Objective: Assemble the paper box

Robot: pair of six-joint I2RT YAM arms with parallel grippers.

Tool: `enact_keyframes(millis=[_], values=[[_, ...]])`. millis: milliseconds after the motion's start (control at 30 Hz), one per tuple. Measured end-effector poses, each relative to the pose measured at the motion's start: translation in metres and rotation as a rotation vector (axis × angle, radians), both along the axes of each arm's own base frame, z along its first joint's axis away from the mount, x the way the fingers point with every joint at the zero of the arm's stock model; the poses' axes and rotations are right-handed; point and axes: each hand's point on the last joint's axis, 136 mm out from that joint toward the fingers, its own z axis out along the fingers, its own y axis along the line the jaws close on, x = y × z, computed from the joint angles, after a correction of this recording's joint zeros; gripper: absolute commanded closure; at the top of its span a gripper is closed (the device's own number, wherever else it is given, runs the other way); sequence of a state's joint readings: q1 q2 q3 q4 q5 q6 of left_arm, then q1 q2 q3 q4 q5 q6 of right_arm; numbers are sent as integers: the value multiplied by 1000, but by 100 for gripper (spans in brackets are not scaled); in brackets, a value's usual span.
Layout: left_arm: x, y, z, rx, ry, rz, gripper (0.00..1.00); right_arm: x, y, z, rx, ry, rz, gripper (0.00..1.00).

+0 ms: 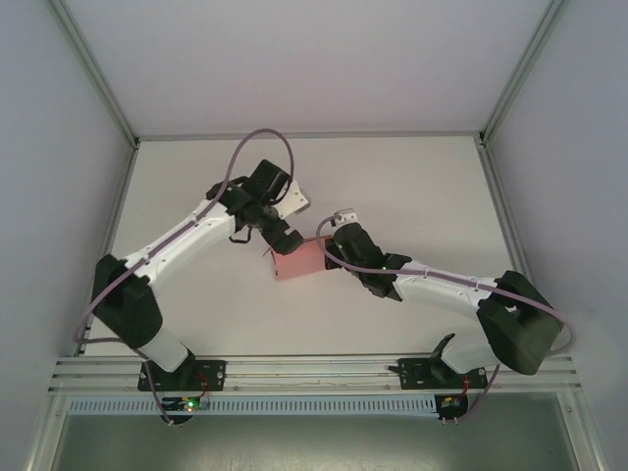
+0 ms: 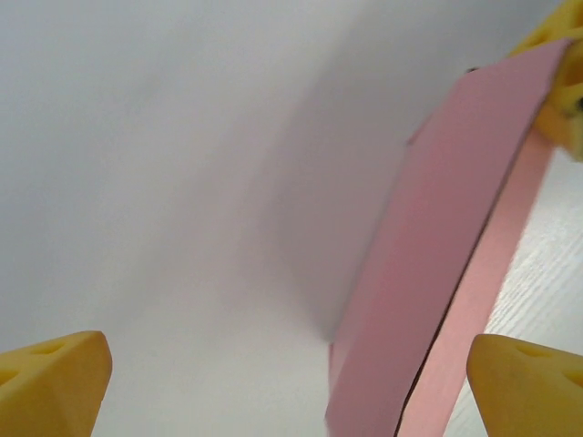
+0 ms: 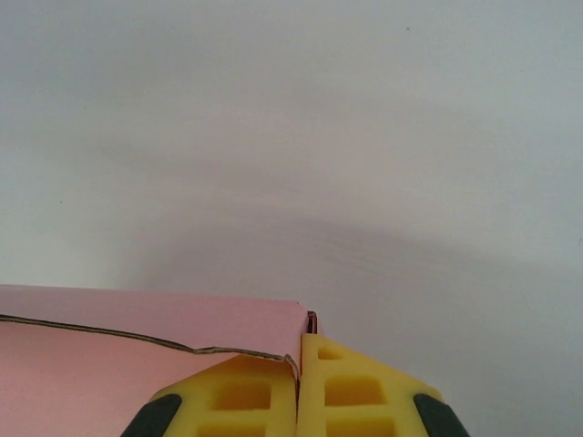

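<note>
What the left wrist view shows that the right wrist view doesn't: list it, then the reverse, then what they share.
Left wrist: the left gripper open wide, with the paper box rising between its fingers. Right wrist: the right gripper shut on the paper box's edge. Shared: the pink paper box and the white table.

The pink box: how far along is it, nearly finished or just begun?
Done: the box has at least one fold, its panels standing as a box rather than as one flat sheet. In hand: the right gripper is shut on its edge, while the left gripper stands open near it, holding nothing. Left: it already has a box shape, so most folding seems done.
</note>
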State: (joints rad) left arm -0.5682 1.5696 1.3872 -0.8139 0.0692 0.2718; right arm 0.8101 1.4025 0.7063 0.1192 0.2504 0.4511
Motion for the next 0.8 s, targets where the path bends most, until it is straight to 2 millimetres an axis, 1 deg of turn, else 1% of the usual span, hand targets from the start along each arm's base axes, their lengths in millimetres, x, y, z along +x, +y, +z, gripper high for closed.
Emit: enact_keyframes(millis=[133,167,267,300,333,400,500,567,633,667,733,767,800], values=[[-17,22,-8,9,21,149,31,-1,0,0,-11,12,-10,100],[-22,25,-11,12,28,175,31,-1,-1,0,-14,16,-15,100],[-34,26,-17,8,53,217,39,1,-1,0,-25,24,-22,100],[-37,26,-19,5,60,225,43,1,-1,0,-28,26,-22,100],[-39,25,-21,3,68,232,50,1,0,0,-30,28,-22,100],[-40,24,-23,-2,81,252,66,0,0,0,-36,29,-24,100],[-40,24,-27,1,97,280,79,-2,1,1,-47,27,-26,100],[-40,24,-30,1,109,295,83,-3,1,0,-54,25,-30,100],[-40,23,-30,-5,115,310,83,-4,0,0,-62,22,-37,100],[-40,23,-30,-9,118,317,85,-4,0,0,-64,22,-41,100],[-41,22,-30,-22,129,337,97,-6,0,0,-71,22,-47,100],[-41,22,-30,-28,133,352,100,-7,1,1,-77,19,-50,100],[-42,22,-31,-33,138,367,100,-8,1,0,-86,17,-55,100]])
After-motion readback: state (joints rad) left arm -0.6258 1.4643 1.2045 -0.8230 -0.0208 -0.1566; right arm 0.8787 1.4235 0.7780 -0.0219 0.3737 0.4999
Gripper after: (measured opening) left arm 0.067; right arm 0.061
